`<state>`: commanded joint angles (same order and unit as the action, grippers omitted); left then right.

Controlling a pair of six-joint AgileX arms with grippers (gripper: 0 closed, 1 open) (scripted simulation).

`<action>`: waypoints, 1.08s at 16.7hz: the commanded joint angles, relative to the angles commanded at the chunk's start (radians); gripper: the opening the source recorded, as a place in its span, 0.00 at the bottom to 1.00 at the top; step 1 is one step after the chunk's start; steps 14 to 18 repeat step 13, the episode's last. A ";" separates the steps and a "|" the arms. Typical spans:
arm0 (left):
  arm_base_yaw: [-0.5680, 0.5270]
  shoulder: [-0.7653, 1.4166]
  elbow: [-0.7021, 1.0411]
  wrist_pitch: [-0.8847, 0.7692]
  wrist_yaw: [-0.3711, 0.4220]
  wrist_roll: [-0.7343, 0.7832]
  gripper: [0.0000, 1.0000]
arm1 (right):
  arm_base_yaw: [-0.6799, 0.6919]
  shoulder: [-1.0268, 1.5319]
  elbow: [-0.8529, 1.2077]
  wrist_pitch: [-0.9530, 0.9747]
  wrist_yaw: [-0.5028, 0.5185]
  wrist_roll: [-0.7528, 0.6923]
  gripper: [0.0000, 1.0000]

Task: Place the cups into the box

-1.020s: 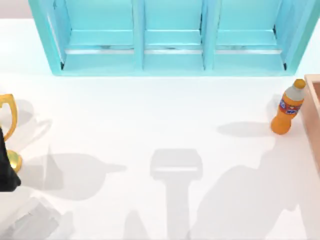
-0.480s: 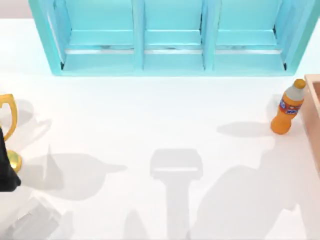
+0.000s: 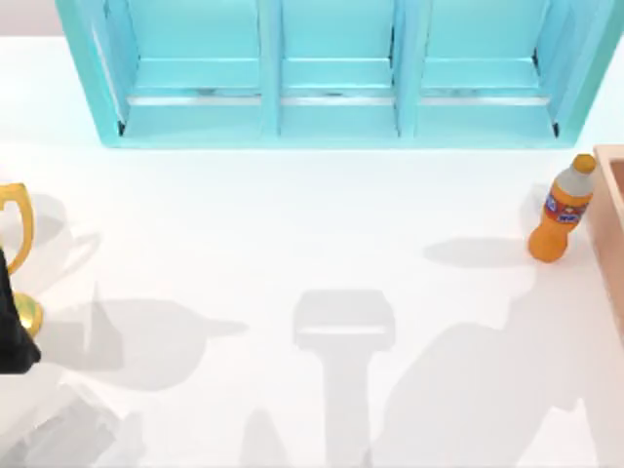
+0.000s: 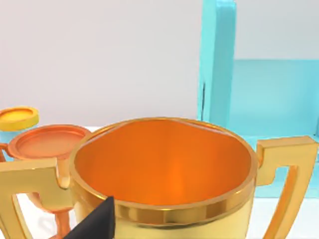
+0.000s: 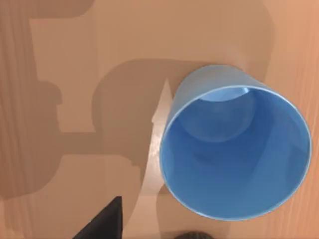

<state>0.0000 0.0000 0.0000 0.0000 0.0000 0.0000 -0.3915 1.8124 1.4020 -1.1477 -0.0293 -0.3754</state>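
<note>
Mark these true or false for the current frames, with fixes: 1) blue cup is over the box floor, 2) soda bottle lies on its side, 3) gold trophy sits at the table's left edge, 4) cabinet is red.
1) True: in the right wrist view the blue cup stands open-side up on the tan floor of the box.
2) False: the soda bottle stands upright beside the box wall at the table's right.
3) True: the gold trophy sits at the left edge.
4) False: the cabinet is turquoise.
</note>
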 joint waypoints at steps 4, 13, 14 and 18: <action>0.000 0.000 0.000 0.000 0.000 0.000 1.00 | -0.003 0.011 0.071 -0.071 0.004 -0.004 1.00; 0.000 0.000 0.000 0.000 0.000 0.000 1.00 | -0.005 0.011 0.412 -0.401 0.000 -0.005 1.00; 0.000 0.000 0.000 0.000 0.000 0.000 1.00 | -0.005 0.011 0.412 -0.401 0.000 -0.005 1.00; 0.000 0.000 0.000 0.000 0.000 0.000 1.00 | -0.005 0.011 0.412 -0.401 0.000 -0.005 1.00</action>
